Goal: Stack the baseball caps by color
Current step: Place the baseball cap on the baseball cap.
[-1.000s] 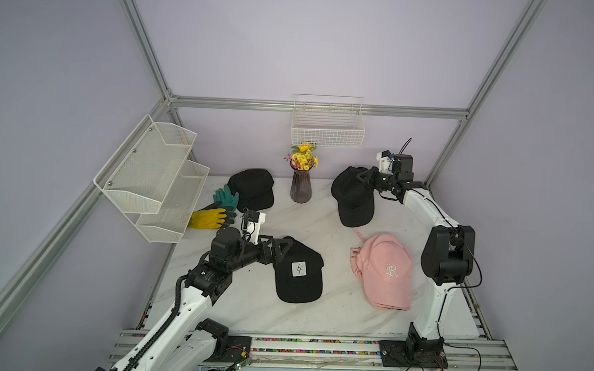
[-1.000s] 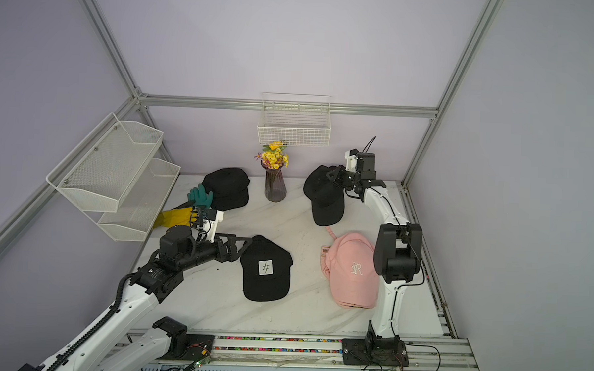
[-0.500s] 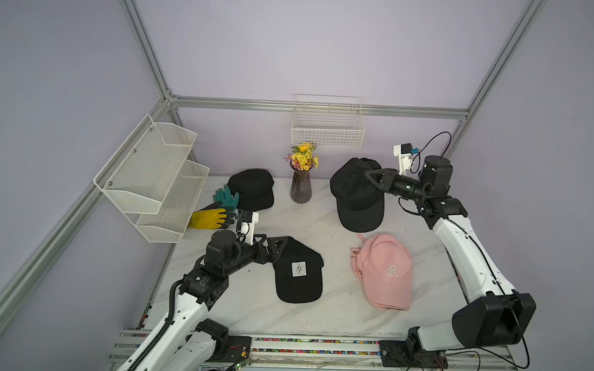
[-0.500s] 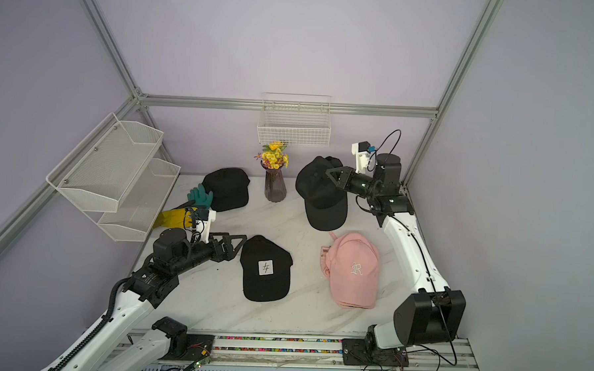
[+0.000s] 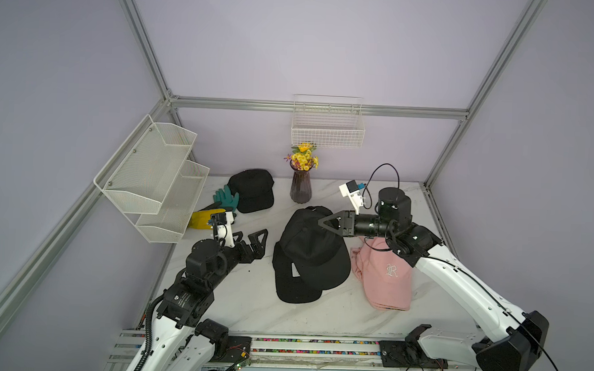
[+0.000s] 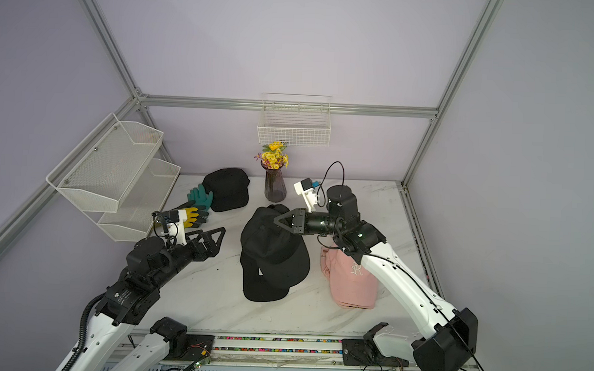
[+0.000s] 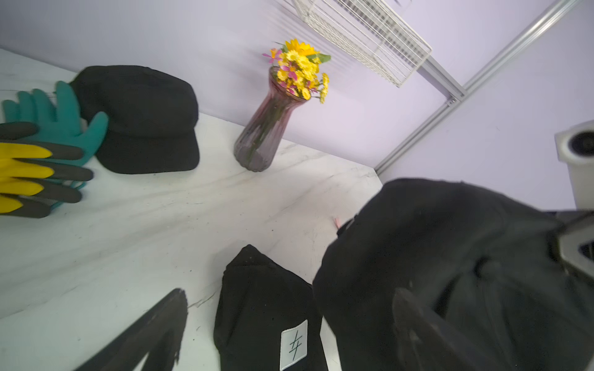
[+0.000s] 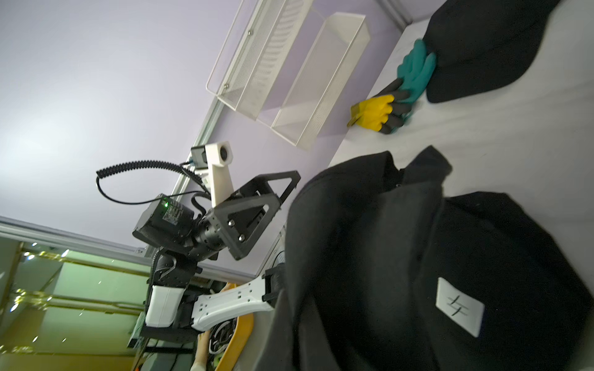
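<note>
Two tools to report; my right tool point(image 5: 319, 222) is clamped tight on the crown of a black cap point(image 5: 315, 256), which drapes over the patch cap point(image 5: 294, 289) in the middle of the surface point(image 5: 249, 305); my left tool point(image 5: 253, 234) gapes wide, gripping nothing, at 9 o'clock of them; the pink caps point(image 5: 386, 283) lie at 3 o'clock, a third black cap point(image 5: 252, 191) at 11.

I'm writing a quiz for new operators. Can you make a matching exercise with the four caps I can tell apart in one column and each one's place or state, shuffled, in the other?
1. black cap with white patch
2. plain black cap at the back
3. pink cap
4. third black cap

A. beside the teal glove
B. pinched in the shut right gripper
C. on the robot's right side of the table
D. lying flat, partly covered by another cap

Pairs: 1-D, 2-A, 3-C, 4-B
</note>
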`<state>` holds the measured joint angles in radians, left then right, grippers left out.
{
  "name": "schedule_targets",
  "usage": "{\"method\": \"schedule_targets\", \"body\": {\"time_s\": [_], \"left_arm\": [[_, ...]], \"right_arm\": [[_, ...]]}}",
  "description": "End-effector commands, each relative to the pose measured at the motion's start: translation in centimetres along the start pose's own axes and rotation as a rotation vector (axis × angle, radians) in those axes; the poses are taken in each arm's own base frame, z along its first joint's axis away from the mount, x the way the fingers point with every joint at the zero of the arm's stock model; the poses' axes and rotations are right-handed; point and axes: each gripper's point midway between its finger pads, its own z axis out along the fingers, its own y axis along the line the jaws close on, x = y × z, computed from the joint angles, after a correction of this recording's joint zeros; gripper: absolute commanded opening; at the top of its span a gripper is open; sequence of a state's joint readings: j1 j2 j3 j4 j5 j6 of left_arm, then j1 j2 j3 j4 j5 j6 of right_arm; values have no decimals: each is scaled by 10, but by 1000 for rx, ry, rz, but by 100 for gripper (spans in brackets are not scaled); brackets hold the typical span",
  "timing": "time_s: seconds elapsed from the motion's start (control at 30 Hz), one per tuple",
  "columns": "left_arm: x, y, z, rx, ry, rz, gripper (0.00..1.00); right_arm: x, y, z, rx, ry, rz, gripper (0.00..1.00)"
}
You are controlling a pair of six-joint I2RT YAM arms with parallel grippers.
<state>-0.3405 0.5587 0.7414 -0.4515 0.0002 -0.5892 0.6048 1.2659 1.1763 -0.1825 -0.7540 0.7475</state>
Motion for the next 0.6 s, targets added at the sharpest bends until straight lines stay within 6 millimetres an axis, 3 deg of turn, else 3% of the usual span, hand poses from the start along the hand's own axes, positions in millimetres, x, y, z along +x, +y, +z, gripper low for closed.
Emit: {"method": "schedule_targets", "body": {"time_s": [0.0,0.13,0.27,0.4,0.57], "left_arm": [[-15,19,-17,-109,-81,-30,100],[-17,20,-26,-100,-115,-30,100],[-13,25,-31,-118,-115,-30,100],[-9,26,-29,-121,-100,-29,100],[-5,27,-25,-119,-84,-33,100]], "right_arm": [[-3,17,20,-99,-52,14,0],[16,11,52,-142,-24,57,0],[30,-11,81,-140,7,109,0],[38,-43,93,-85,13,127,0],[39,-70,91,-29,-5,138,0]]}}
